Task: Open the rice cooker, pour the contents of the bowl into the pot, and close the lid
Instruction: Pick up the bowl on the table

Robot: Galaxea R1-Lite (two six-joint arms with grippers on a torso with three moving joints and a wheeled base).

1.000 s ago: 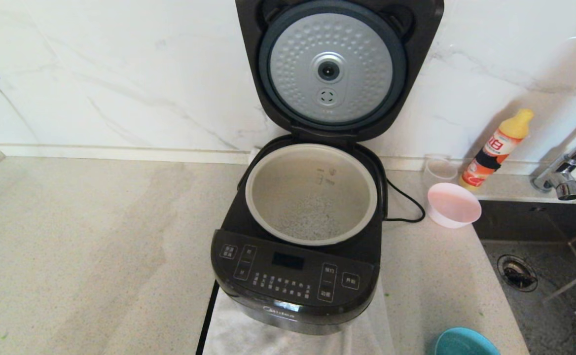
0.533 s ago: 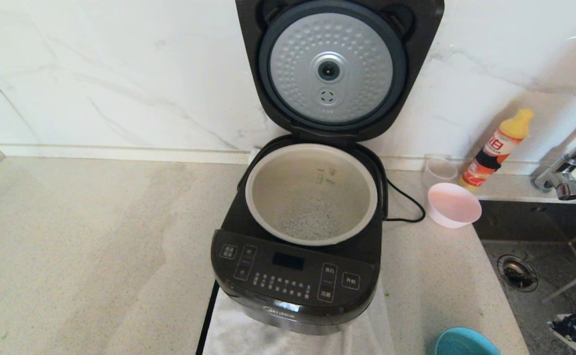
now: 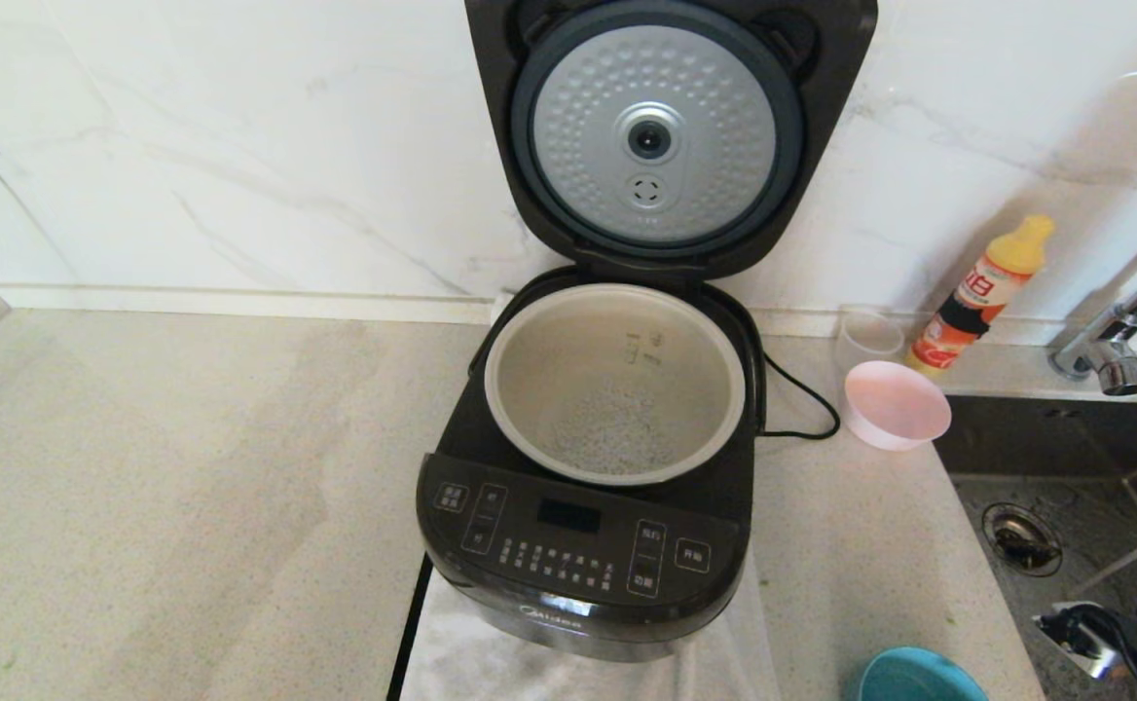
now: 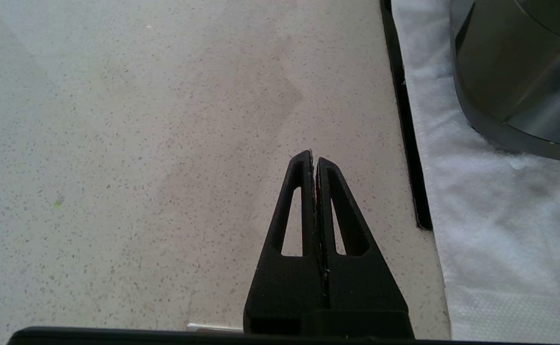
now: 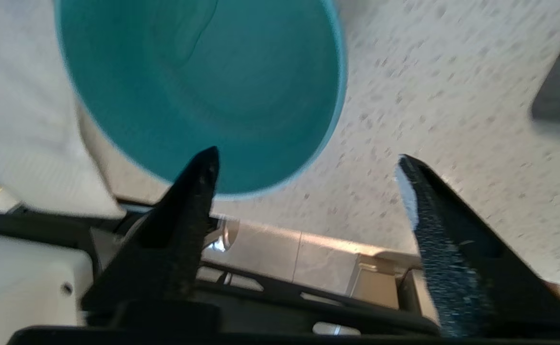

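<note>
The rice cooker is being shown at frame centre, its lid raised and white grains lying in the pot; closing is judged outstanding. The right claw is being held wide open, empty, near the teal bowl at lower right. The left claw is being kept shut over the tabletop.

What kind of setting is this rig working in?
Most likely a home kitchen. A rice cooker stands open on a speckled stone counter, with a marble-look wall behind. A steel sink and faucet sit to its right, and a sauce bottle stands by the wall.
</note>
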